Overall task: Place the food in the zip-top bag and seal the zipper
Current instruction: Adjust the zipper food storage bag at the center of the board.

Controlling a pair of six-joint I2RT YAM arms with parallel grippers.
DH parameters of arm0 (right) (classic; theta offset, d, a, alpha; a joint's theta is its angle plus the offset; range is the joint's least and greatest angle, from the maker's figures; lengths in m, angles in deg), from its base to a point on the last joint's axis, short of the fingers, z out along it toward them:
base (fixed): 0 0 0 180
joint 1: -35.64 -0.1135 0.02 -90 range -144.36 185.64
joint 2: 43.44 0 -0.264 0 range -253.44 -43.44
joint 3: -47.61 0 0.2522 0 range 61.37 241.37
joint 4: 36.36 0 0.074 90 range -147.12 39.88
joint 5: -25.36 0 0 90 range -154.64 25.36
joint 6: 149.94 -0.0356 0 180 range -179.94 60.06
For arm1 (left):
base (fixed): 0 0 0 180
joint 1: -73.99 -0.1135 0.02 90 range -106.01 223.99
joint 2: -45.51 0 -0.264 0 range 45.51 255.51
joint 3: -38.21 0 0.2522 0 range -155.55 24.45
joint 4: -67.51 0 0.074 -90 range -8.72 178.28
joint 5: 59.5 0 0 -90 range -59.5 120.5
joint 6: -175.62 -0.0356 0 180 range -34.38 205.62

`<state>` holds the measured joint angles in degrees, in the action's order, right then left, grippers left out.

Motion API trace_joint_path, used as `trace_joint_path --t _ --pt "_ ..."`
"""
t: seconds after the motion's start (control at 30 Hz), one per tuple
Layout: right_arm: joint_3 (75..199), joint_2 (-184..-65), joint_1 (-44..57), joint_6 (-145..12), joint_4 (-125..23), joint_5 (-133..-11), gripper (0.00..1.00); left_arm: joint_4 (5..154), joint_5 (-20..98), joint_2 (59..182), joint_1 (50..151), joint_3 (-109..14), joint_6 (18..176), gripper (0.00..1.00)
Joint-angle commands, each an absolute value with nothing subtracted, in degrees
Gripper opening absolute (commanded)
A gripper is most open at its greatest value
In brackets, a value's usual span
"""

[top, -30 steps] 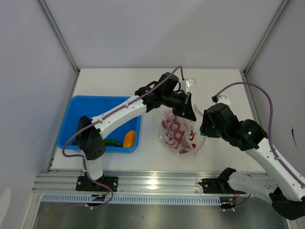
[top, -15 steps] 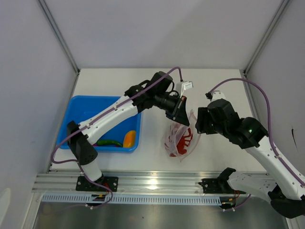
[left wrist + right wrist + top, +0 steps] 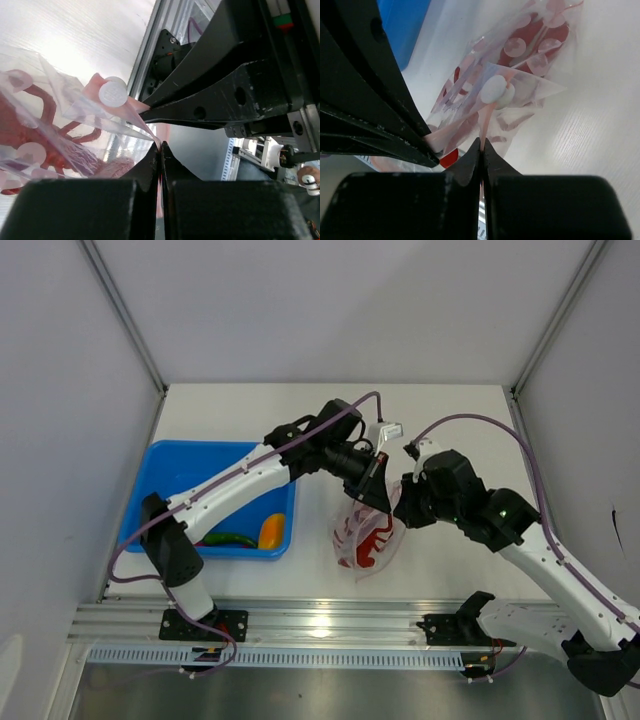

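Note:
The clear zip-top bag [image 3: 362, 543] hangs between my two grippers above the table, with red figures and pale dots printed on it. My left gripper [image 3: 382, 502] is shut on the pale pink zipper strip [image 3: 150, 134], as the left wrist view shows [image 3: 161, 146]. My right gripper [image 3: 402, 502] is shut on the same strip [image 3: 487, 120] just beside it [image 3: 481, 142]. A white round dot printed on the bag shows between them. A dark green pepper [image 3: 232, 538] and the yellow-orange fruit [image 3: 269, 531] lie in the blue tray [image 3: 180, 465].
The blue tray stands at the left of the table, close to the left arm. The aluminium rail [image 3: 330, 620] runs along the near edge. White walls and frame posts close in the back and sides.
The two grippers have come close together over the table's middle. The bag has gone from spread out to bunched and hanging narrow, and shifted slightly left and nearer.

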<state>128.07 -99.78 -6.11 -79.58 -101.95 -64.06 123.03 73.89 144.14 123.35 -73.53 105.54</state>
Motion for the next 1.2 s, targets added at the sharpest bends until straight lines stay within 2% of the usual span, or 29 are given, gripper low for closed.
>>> trace_joint_path --t 0.0,0.03,0.07,0.13,0.17,0.23,0.27,0.33,0.43,0.57,0.7,0.77,1.07,1.17 --pt "127.3 -99.1 -5.9 -81.1 -98.5 -66.1 0.00 121.6 71.6 138.9 123.3 -71.0 103.5 0.01" --pt "126.9 -98.6 -5.9 -81.9 -98.1 -65.8 0.00 119.2 70.0 137.7 123.3 -68.7 103.9 0.04" --pt "126.3 -96.8 -6.0 -83.0 -97.8 -65.6 0.00 117.6 68.0 134.7 123.3 -65.7 104.4 0.17" --pt "124.6 -94.9 -6.1 -87.1 -97.4 -64.9 0.00 113.6 62.8 131.2 123.3 -62.0 106.7 0.23" --pt "124.0 -93.0 -6.2 -88.8 -96.9 -64.9 0.00 109.4 60.8 129.3 123.4 -56.3 108.5 0.40" --pt "121.9 -91.3 -6.6 -93.9 -95.5 -66.0 0.00 106.2 53.7 123.7 124.3 -52.7 109.7 0.53" --pt "121.4 -89.9 -7.0 -95.6 -95.1 -65.8 0.00 104.1 51.2 122.0 124.8 -48.0 110.4 0.64" --pt "119.9 -88.7 -8.7 -100.7 -94.9 -62.8 0.00 101.2 43.4 116.8 127.3 -42.6 111.3 0.76" --pt "118.9 -87.9 -11.2 -104.9 -94.9 -59.7 0.00 100.8 32.7 111.3 131.6 -39.4 111.5 0.86" --pt "119.3 -89.1 -13.5 -107.6 -95.7 -56.5 0.00 101.5 21.2 108.3 137.1 -36.7 112.9 0.88" --pt "119.8 -89.8 -15.2 -108.8 -95.5 -54.2 0.00 106.5 9.1 109.0 143.3 -37.8 114.6 0.86" --pt "120.2 -89.8 -15.9 -109.5 -95.7 -52.8 0.00 107.9 5.2 110.3 144.6 -38.6 115.7 0.82" --pt "122.2 -90.3 -16.7 -110.0 -97.7 -49.0 0.00 109.7 1.0 113.1 151.0 -37.9 119.8 0.64" --pt "122.5 -90.5 -16.8 -109.4 -97.5 -48.7 0.00 111.5 1.3 113.8 151.1 -37.7 121.1 0.54"
